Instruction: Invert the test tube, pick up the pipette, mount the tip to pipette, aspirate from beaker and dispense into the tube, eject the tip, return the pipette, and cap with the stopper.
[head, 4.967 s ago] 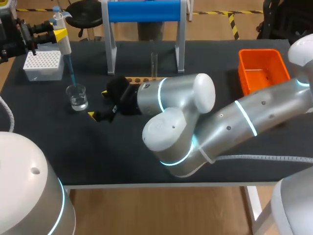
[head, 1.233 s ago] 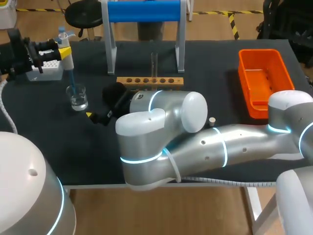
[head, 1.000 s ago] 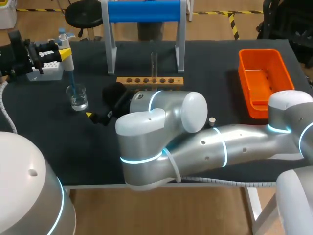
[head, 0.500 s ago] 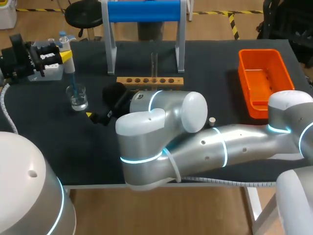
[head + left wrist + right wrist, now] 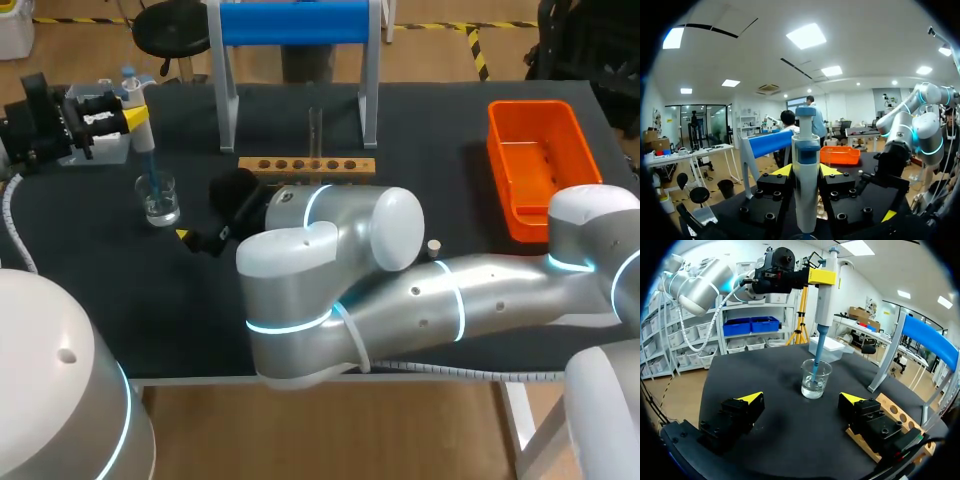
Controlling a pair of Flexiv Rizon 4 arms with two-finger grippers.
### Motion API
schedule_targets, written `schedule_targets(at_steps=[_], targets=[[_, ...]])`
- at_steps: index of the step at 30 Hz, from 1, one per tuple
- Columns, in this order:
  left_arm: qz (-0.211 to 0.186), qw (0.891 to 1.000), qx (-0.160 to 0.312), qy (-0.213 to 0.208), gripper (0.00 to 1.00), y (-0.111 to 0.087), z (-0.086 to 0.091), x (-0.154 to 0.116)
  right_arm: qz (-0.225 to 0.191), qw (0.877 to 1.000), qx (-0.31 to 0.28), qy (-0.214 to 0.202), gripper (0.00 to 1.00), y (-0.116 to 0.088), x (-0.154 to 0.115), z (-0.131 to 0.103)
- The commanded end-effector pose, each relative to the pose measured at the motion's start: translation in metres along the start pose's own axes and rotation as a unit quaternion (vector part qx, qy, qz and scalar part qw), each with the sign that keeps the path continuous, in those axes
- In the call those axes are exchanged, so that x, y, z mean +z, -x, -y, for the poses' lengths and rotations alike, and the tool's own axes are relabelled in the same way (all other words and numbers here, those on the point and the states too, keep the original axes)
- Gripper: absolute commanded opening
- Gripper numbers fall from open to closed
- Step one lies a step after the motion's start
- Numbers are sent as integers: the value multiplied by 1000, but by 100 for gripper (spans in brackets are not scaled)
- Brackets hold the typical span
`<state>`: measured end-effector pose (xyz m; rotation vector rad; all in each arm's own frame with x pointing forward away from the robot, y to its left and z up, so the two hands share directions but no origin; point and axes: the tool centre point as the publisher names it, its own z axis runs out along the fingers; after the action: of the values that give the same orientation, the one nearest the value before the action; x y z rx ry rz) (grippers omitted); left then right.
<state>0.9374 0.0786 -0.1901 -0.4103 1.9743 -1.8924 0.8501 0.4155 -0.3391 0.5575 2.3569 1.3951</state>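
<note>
Here, my left pincer, clamped on the pipette, holds its blue tip in the beaker directly beneath, so I should draw slowly with the tip submerged; my right pincer stands open and empty nearby.

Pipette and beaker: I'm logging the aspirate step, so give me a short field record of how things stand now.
beaker: upright on the table, clear liquid at its bottom
left hand: shut on pipette, holding it upright over the beaker
tip: blue, mounted, reaching down inside the beaker to about the liquid
right hand: open, empty, facing the beaker, apart from it
stopper: lying on the table, untouched
</note>
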Motion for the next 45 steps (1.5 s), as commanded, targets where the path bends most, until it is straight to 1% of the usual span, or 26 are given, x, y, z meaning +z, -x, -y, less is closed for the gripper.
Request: schedule_targets(at_steps=[1,27,32,35,39,45], targets=[[-1,1000,0,-1,0,1,-1,0,0,1000,0,-1,100,0,-1,0],[-3,1000,-2,-1,0,0,-1,0,0,1000,0,-1,100,0,-1,0],[-3,1000,-2,-1,0,0,-1,0,-31,999,-17,18,100,0,-14,-14],[-3,1000,-2,-1,0,0,-1,0,-47,998,-24,19,100,1,-24,-18],[-3,1000,-2,-1,0,0,-1,0,-70,997,-35,30,100,3,-38,-25],[-3,1000,-2,-1,0,0,-1,0,-114,990,-48,60,100,9,-62,-38]])
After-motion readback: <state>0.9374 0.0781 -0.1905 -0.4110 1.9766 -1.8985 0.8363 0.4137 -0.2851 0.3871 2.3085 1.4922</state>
